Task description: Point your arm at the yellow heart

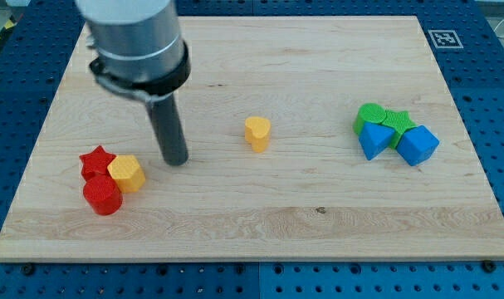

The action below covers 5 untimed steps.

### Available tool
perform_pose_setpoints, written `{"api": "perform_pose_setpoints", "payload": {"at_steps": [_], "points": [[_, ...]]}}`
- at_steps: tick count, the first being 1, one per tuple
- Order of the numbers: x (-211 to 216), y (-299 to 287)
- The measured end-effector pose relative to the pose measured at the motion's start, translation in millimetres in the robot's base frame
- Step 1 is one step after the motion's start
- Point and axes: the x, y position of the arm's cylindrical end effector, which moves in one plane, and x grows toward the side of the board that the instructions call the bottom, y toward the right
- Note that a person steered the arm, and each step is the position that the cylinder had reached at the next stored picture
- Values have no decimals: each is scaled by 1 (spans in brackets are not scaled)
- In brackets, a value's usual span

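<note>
The yellow heart [256, 133] stands alone near the middle of the wooden board [318, 216]. My tip [176, 160] rests on the board to the heart's left, about a hundred pixels away from it. The tip is just up and right of a cluster at the view's lower left: a red star [95, 160], a yellow hexagon [127, 174] and a red cylinder [102, 197]. The tip is close to the yellow hexagon but not touching it.
At the view's right sits a tight group: a green cylinder [369, 115], a green star [398, 122], a blue triangle [373, 141] and a blue block [418, 144]. A fiducial tag [443, 38] marks the board's top right corner.
</note>
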Motion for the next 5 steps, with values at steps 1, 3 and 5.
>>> {"api": "perform_pose_setpoints", "payload": {"at_steps": [1, 3, 5], "points": [[-41, -5], [-57, 103], [-27, 141]]}}
